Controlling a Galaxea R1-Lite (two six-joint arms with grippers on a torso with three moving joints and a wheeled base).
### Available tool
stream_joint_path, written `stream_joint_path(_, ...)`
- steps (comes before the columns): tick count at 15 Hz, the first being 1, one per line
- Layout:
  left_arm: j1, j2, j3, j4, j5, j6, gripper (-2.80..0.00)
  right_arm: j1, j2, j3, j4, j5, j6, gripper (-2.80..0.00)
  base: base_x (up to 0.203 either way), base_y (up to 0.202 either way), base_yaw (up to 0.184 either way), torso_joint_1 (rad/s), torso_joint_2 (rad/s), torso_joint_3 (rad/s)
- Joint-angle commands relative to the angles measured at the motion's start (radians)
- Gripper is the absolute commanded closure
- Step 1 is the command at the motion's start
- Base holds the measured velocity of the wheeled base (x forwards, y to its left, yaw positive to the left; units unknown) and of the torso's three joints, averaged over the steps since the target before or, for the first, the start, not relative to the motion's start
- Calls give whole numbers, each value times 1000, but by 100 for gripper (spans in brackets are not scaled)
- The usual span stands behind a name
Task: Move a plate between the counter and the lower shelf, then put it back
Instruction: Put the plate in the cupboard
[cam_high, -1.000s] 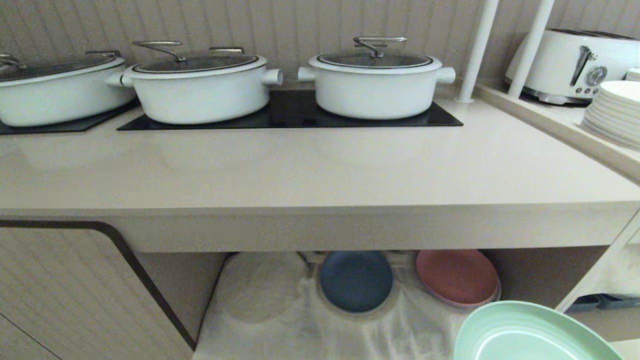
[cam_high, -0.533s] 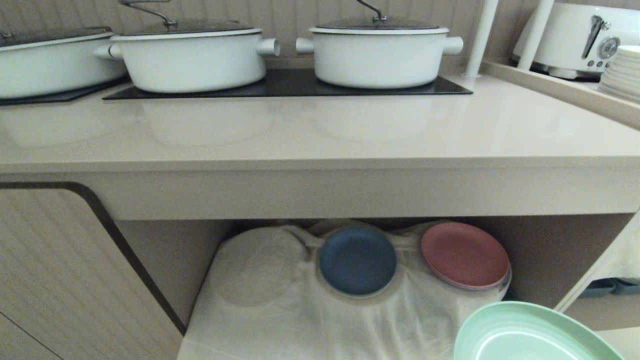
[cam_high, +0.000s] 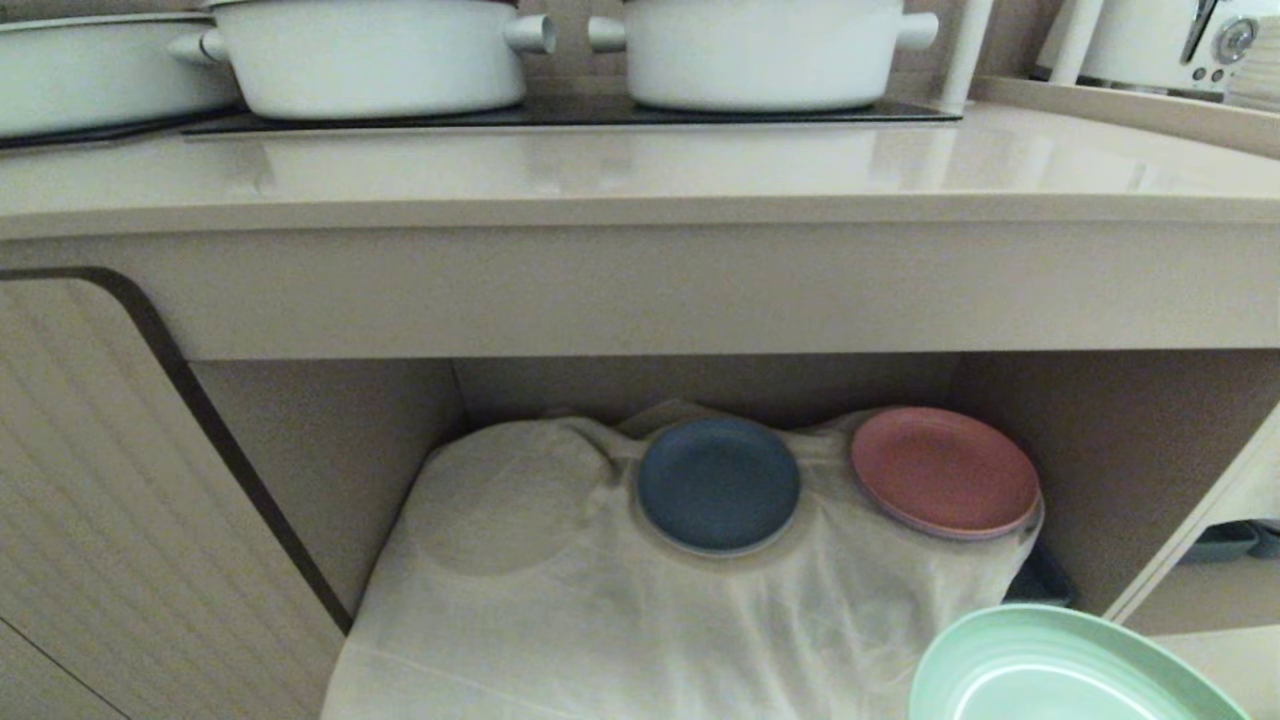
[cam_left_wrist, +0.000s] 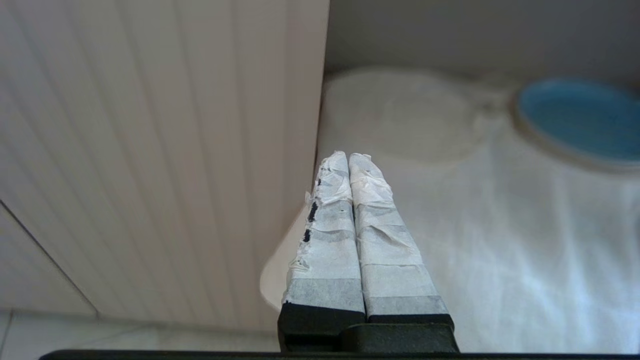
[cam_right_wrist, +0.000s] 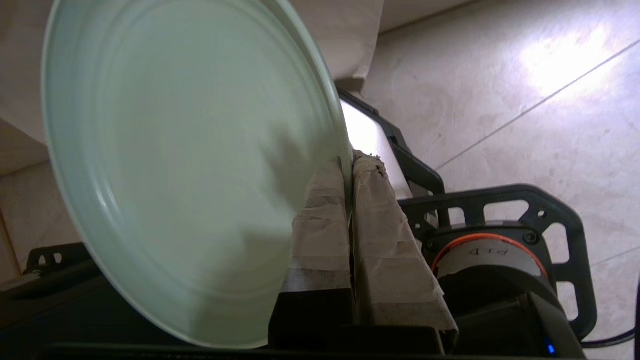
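Right gripper (cam_right_wrist: 348, 167) pinches the plate (cam_high: 1060, 670) by its rim at five o'clock, level before the lower shelf (cam_high: 560, 600), apparently ready to slide in; left gripper (cam_left_wrist: 348, 160) closed, empty.

Hardly any writing shows. The one mark is on the round grey cap (cam_right_wrist: 487, 260) ringed in orange at the lower right of the right wrist view, part of the robot's own base: a few dark characters printed upside down, too small and blurred to read with certainty. The pots, plates, counter and toaster in the head view carry no legible label or number.
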Motion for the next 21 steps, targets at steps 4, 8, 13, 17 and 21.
stream_joint_path(4,0,0,1,0,0,-1,0,-1,2,0,4,0,2,0,0,0,0,-46,181,54)
stream_joint_path(8,0,0,1,0,0,-1,0,-1,2,-3,2,0,2,0,0,0,0,-2,15,42)
stream_joint_path(13,0,0,1,0,0,-1,0,0,2,-3,2,0,2,0,0,0,0,2,1,16)
stream_joint_path(17,0,0,-1,0,0,-1,0,2,2,-3,2,0,4,0,0,0,0,0,0,0)
stream_joint_path(21,0,0,0,0,0,-1,0,0,5,-3,2,0,3,0,0,0,0,0,0,0)
